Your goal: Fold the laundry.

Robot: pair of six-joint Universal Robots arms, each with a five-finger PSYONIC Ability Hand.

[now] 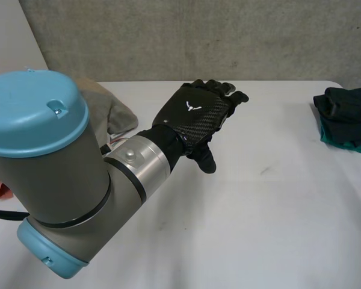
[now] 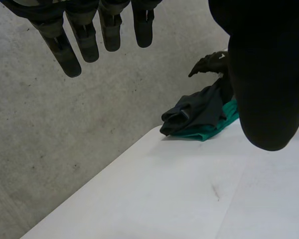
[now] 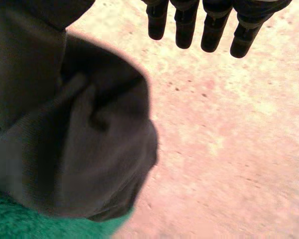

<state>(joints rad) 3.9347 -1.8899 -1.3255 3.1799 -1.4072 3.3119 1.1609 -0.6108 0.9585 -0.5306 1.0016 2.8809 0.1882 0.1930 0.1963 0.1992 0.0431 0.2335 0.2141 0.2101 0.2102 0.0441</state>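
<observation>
A dark grey garment (image 1: 347, 111) lies bunched on a green one (image 1: 352, 144) at the table's far right edge. In the right wrist view the grey garment (image 3: 79, 149) sits under my right hand's (image 3: 209, 25) palm, over the green cloth (image 3: 20, 219); the fingers are straight and hold nothing. My left hand (image 1: 195, 114) hovers over the middle of the white table (image 1: 259, 211), fingers straight, empty. The left wrist view has the left hand's fingers (image 2: 84, 40) to the left of the pile (image 2: 194, 112), with the right hand (image 2: 212, 62) just above it.
A beige cloth (image 1: 111, 111) lies crumpled at the back left, behind my left arm (image 1: 48, 168). A small orange thing (image 1: 1, 191) sits at the left edge. A grey wall (image 1: 198, 36) runs close behind the table.
</observation>
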